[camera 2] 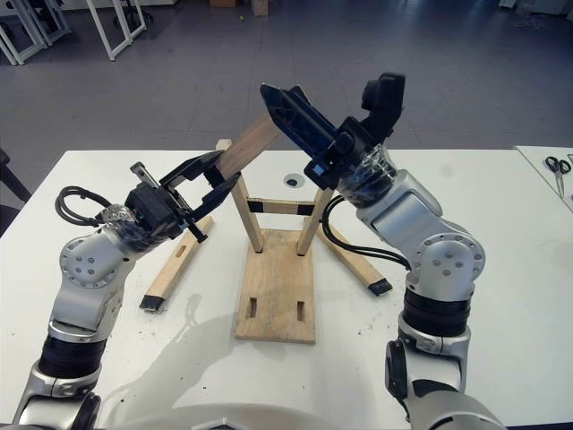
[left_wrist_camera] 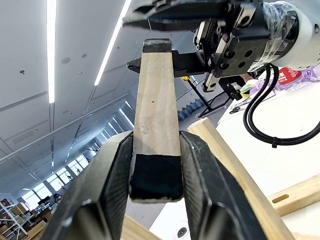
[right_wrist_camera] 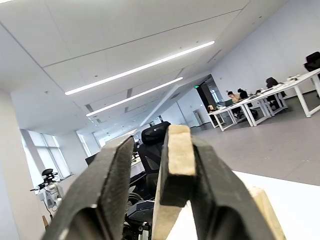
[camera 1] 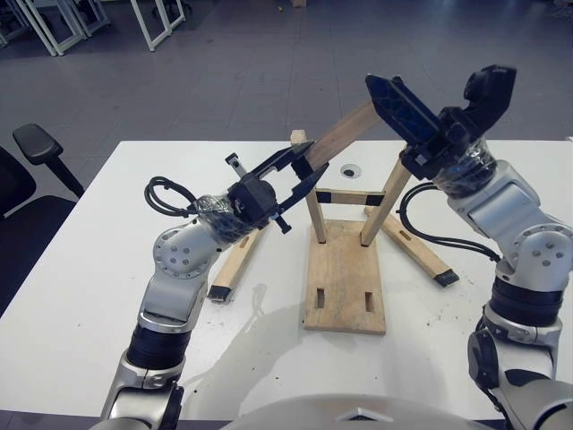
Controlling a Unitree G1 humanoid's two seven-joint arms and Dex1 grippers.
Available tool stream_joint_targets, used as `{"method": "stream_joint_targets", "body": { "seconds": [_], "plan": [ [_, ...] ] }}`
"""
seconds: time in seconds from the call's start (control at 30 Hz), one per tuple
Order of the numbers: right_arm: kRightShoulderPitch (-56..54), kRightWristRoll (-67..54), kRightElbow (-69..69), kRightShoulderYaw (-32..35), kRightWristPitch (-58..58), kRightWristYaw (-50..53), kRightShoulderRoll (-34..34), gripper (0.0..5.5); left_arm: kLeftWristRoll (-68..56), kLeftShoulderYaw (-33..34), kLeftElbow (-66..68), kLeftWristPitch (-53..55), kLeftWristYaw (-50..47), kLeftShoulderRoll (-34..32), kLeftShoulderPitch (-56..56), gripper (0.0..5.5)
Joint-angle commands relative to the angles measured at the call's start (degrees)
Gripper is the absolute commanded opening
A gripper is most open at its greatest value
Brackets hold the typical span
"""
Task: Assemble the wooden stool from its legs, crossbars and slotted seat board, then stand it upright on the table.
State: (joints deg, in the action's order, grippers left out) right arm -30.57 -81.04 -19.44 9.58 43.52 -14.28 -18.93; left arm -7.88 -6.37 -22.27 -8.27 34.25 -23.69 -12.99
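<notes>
The slotted seat board (camera 1: 345,291) lies flat mid-table. Two legs (camera 1: 315,219) (camera 1: 387,204) stand in its far slots, joined by a black-tipped crossbar (camera 1: 351,196). Above them a third leg (camera 1: 345,133) slants in the air. My left gripper (camera 1: 303,168) is shut on its lower, black-capped end (left_wrist_camera: 155,175). My right gripper (camera 1: 376,90) stands around the upper end (right_wrist_camera: 177,155). One finger (right_wrist_camera: 215,190) touches the wood there, and a gap shows beside the other, so it is open.
One loose leg (camera 1: 235,264) lies left of the board. Another (camera 1: 421,251) lies to its right, partly under my right arm. A cable hole (camera 1: 348,169) sits behind the frame. An office chair (camera 1: 36,143) stands off the table's left edge.
</notes>
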Motion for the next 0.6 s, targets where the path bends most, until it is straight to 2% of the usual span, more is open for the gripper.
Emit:
{"method": "stream_joint_targets", "body": {
  "seconds": [0.03, 0.13, 0.23, 0.4, 0.43, 0.6],
  "plan": [
    [-1.07, 1.32, 0.6, -0.19, 0.36, -1.46, -0.82, 1.02, 0.65, 0.56, 0.48, 0.05, -0.41, -0.33, 0.19, 1.32],
    [-0.48, 2.37, 0.48, -0.72, 1.12, -2.57, -1.4, 0.47, 0.74, 0.34, 0.34, -0.16, -0.45, -0.19, 0.46, 1.32],
    [0.47, 4.15, 0.6, -1.03, 1.51, -3.88, -2.45, 0.44, 0.78, 0.2, 0.49, -0.36, -0.43, -0.11, 0.4, 1.32],
    [1.18, 0.58, 2.66, 1.16, 1.38, -2.19, -1.48, 0.43, 1.63, -0.72, 0.62, -0.94, -0.18, 0.12, 0.33, 1.32],
    [0.99, -1.62, 3.09, 1.71, 1.46, -1.3, -0.94, 0.43, 1.98, -1.06, 0.64, -1.29, 0.05, 0.12, 0.19, 1.69],
    [0.38, -10.68, 5.62, 4.39, 2.49, 2.56, -1.22, 0.42, 3.28, -0.94, 1.93, -3.47, -0.09, -0.12, 0.22, 2.5]
  ]
}}
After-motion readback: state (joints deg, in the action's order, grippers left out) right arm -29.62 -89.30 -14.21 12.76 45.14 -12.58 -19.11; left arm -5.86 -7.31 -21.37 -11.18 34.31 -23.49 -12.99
